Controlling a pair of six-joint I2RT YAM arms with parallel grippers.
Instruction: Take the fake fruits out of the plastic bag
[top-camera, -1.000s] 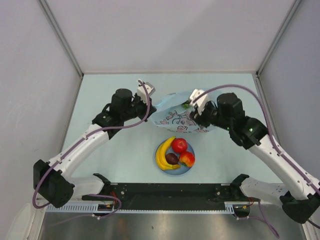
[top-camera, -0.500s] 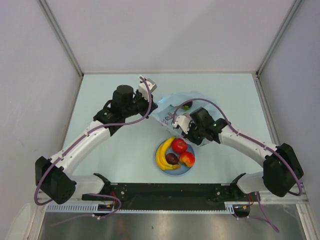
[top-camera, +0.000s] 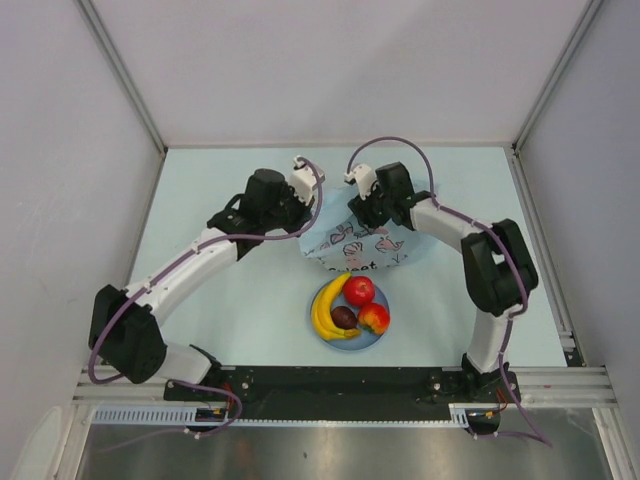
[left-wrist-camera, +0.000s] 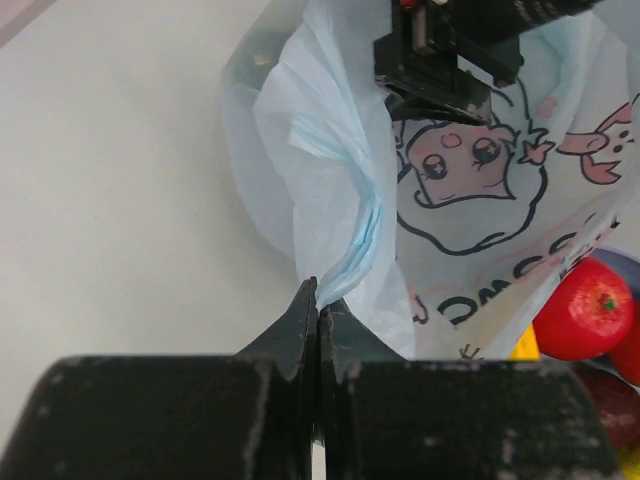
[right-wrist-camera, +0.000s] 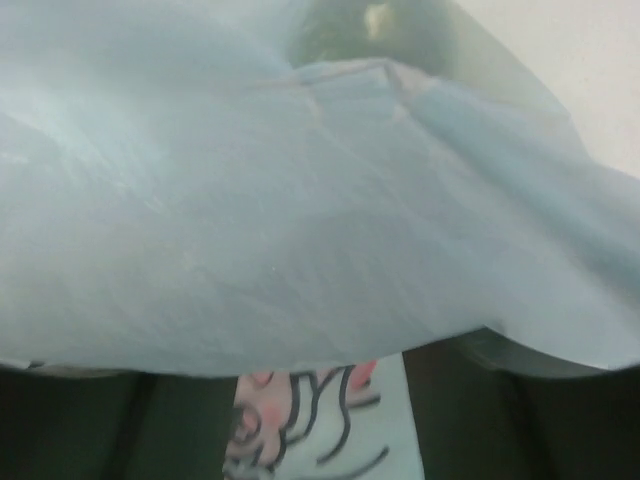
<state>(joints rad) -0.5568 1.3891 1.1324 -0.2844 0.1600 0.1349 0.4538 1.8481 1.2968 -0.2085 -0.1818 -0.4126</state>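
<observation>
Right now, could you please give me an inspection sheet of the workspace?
Surface: pale blue table, no spills seen.
Job's things: plastic bag lies behind the blue plate; banana, red fruit, dark fruit and orange-red fruit on the plate; green fruit shows through the bag's film.
Clutter: nothing seen.
Grippers: left gripper shut on the bag's edge; right gripper at the bag, fingers apart.
Cables: purple cables run along both arms.
Surroundings: grey walls.
</observation>
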